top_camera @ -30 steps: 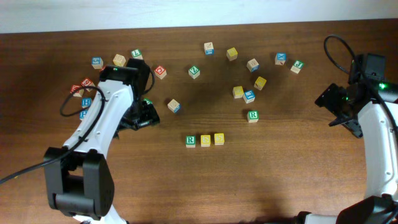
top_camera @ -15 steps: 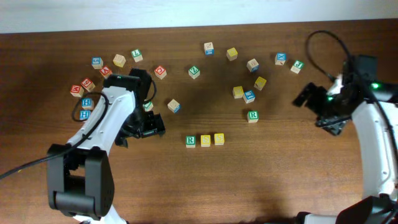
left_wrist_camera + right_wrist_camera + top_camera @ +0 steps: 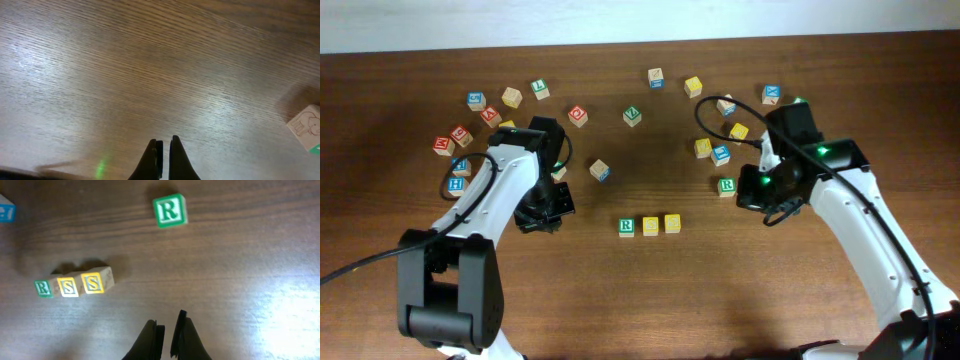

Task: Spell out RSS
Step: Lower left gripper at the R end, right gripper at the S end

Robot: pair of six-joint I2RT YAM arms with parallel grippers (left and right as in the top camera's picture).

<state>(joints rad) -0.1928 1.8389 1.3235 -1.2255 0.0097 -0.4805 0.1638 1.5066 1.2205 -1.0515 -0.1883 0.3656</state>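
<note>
1. Since the R cube (image 3: 626, 227), the first S cube (image 3: 650, 226) and the second S cube (image 3: 672, 223) stand close together in a row near mid-counter (image 3: 620, 310), we judge RSS spelled, with no grasp pending.
2. We see the row's long axis running side to side, between the arms: rightward of the left end effector (image 3: 164, 152), leftward of the right end effector (image 3: 167, 330). The left looks slightly nearer.
3. We find the left end effector's fingers drawn together and empty, angled down over bare wood.
4. We find the right end effector's fingers nearly together and empty. Its arm is stretched inward, with the spare R cube (image 3: 170, 211) ahead and the row ahead-left.
</note>
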